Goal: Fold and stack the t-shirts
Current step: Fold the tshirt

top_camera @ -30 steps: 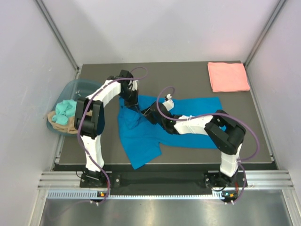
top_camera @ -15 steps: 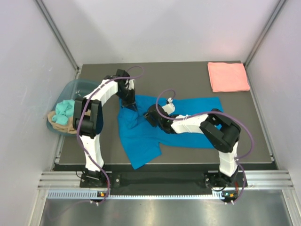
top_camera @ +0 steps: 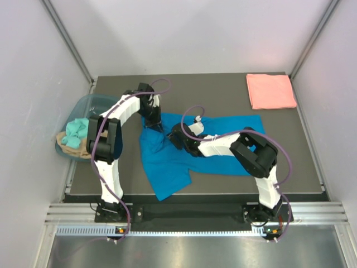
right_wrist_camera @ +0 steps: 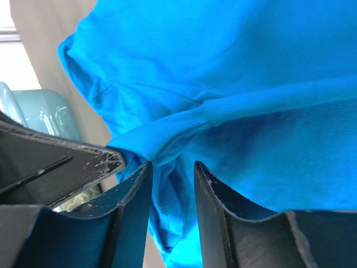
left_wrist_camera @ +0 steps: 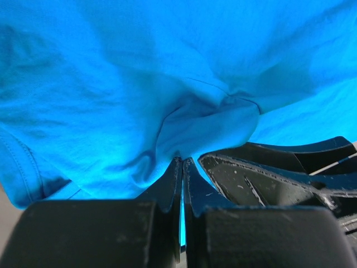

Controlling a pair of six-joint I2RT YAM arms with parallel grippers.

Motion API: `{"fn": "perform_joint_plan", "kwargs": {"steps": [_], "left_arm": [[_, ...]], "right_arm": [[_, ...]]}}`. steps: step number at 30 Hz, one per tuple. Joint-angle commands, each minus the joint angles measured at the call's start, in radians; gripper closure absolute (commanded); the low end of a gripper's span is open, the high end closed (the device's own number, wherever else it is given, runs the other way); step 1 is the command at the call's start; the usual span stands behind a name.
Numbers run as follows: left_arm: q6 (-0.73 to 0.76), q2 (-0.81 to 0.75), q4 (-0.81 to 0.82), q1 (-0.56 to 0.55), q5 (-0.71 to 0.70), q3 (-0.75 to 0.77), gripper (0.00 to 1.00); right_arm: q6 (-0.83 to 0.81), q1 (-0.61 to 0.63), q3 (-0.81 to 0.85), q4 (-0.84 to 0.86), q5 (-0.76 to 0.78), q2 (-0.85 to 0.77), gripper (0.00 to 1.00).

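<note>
blue t-shirt in left end effector

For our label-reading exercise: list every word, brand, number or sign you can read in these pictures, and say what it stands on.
None can be read.
The blue shirt, the pink shirt and the tub show no print, label or sign in any view.
</note>
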Motion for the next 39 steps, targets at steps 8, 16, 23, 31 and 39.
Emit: {"fn": "perform_joint_plan", "kwargs": {"steps": [8, 16, 23, 31, 39], "left_arm": [[-0.005, 0.004, 0.025, 0.004, 0.023, -0.02, 0.98], [-0.008, -0.001, 0.03, 0.005, 0.032, -0.028, 0.98], [-0.002, -0.035, 0.019, 0.004, -0.002, -0.029, 0.82], [-0.021, -0.116, 0.024, 0.004, -0.172, -0.103, 0.6], [-0.052, -0.205, 0.049, 0.005, -0.384, -0.187, 0.6]], "right_arm": [[0.016, 0.013, 0.044, 0.066, 0.037, 0.03, 0.64], [0.029, 0.005, 0.054, 0.074, 0.036, 0.059, 0.68], [-0.017, -0.002, 0.054, 0.083, 0.059, 0.035, 0.93], [-0.043, -0.002, 0.026, 0.068, 0.062, -0.027, 1.0], [-0.038, -0.004, -0.035, -0.073, 0.03, -0.163, 1.0]]}}
